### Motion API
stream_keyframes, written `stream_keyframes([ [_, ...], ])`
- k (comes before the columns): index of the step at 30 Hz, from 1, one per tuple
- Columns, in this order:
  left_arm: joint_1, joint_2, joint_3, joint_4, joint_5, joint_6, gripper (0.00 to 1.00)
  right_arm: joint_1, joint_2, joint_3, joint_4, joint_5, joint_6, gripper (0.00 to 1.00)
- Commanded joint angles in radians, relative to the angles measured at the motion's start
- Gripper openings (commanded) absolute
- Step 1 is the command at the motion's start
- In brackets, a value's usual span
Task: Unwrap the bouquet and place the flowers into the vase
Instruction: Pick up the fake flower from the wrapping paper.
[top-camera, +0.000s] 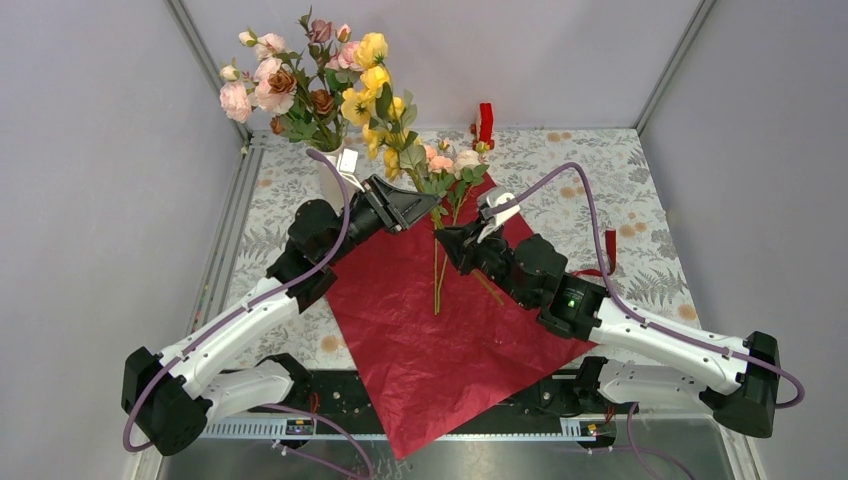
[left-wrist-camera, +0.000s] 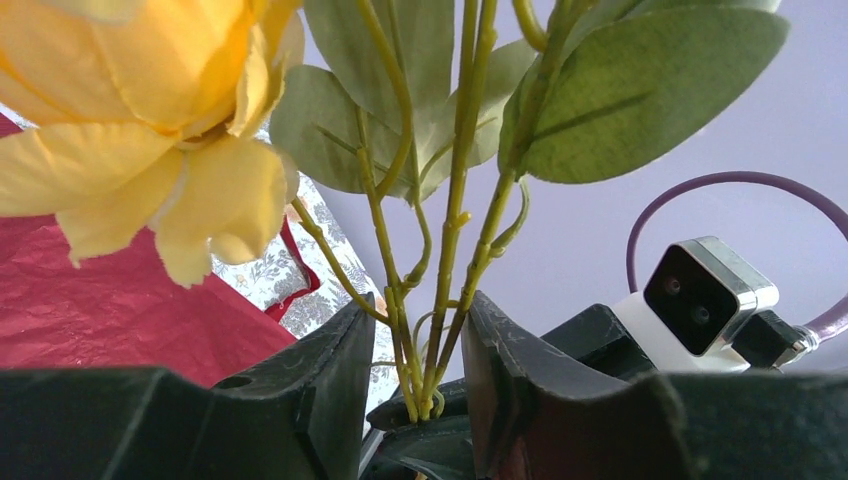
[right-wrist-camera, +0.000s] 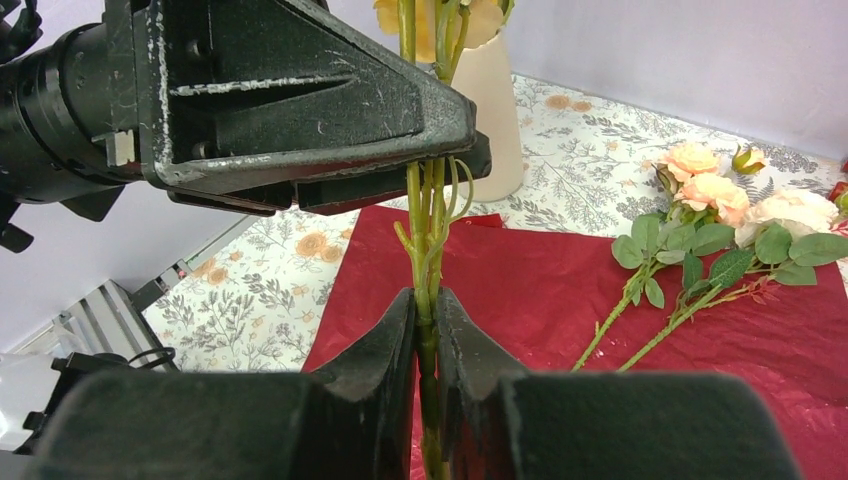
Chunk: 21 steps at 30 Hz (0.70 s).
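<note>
Step in hand: passing one stem between the arms on its way to the vase (right-wrist-camera: 490, 110). The wrapping paper (top-camera: 440, 340) is lying opened flat on the tablecloth (top-camera: 600, 180), so the unwrapping is looking done. A bunch of pink and brown flowers (top-camera: 275, 85) is already standing in the vase. The right gripper (right-wrist-camera: 425, 295) is clamping the yellow-bloomed stem (top-camera: 375, 80) low down and holding it upright over the paper, just right of the vase. The left gripper (top-camera: 432, 208) is sitting just above it with its jaws on either side of the same stem. I cannot tell whether they are pinching it yet, as slivers of daylight are showing beside the stalks in the left wrist view. The peach flowers (right-wrist-camera: 720, 200) are lying on the paper's far corner, waiting their turn. Next move, as I am judging it: the left needs a firm hold before the right lets go, then has to raise the stem until its long tail is clearing the vase rim. Room: the two grippers are nearly touching, so the right one is needing a straight retreat toward its own side, where the cloth is offering space. The vase is standing near the back-left corner, near the left wall and the table's edge rail (top-camera: 225, 260), with its blooms crowding the left of the mouth, so the right side is looking like the easier way in.
</note>
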Motion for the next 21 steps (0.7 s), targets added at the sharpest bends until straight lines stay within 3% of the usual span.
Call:
stream_keyframes([
  [1,0.007,-0.031,0.054,0.069,-0.036,0.02,0.37,0.014,-0.017,0.037,-0.012,-0.013,-0.031,0.0],
  [6,0.015,-0.038,0.051,0.071,-0.035,0.019,0.3,0.014,-0.015,0.04,-0.025,-0.034,-0.039,0.0],
  [16,0.017,-0.044,0.046,0.065,-0.031,0.023,0.0,0.014,-0.027,0.029,-0.032,-0.042,-0.037,0.0],
  [21,0.017,-0.053,0.044,0.053,-0.032,0.061,0.0,0.015,-0.048,0.015,-0.023,-0.032,-0.036,0.0],
])
